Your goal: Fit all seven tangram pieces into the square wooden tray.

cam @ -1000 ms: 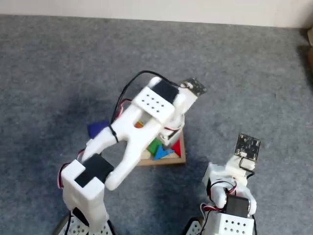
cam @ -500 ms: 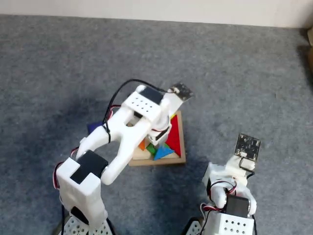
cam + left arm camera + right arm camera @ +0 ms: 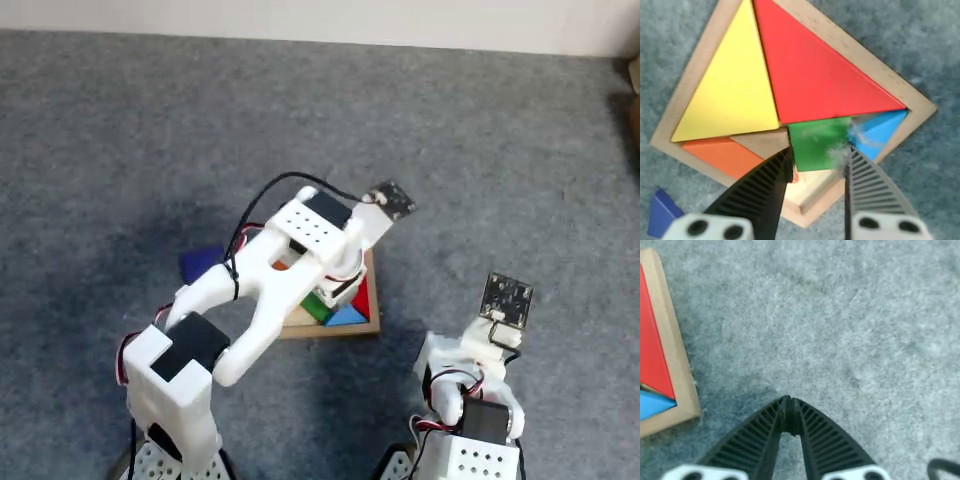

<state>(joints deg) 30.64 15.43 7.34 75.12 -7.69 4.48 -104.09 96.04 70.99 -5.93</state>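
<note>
The square wooden tray (image 3: 865,55) lies on grey carpet and holds a yellow triangle (image 3: 735,90), a red triangle (image 3: 815,70), an orange parallelogram (image 3: 720,152) and a light blue triangle (image 3: 880,132). My left gripper (image 3: 817,152) hangs over the tray's near corner, its fingers pressed against both sides of the green square (image 3: 817,140). In the high view the left arm (image 3: 310,230) covers much of the tray (image 3: 330,330). A dark blue piece (image 3: 200,262) lies on the carpet beside the tray. My right gripper (image 3: 788,401) is shut over bare carpet near the tray's corner (image 3: 675,375).
Bare wood (image 3: 812,187) shows in the tray beside the green square. The right arm (image 3: 470,400) sits folded at the front right. Open grey carpet (image 3: 480,150) spreads around the tray, and a wall edge runs along the far side.
The left arm came down lower over the tray. The right arm stayed still.
</note>
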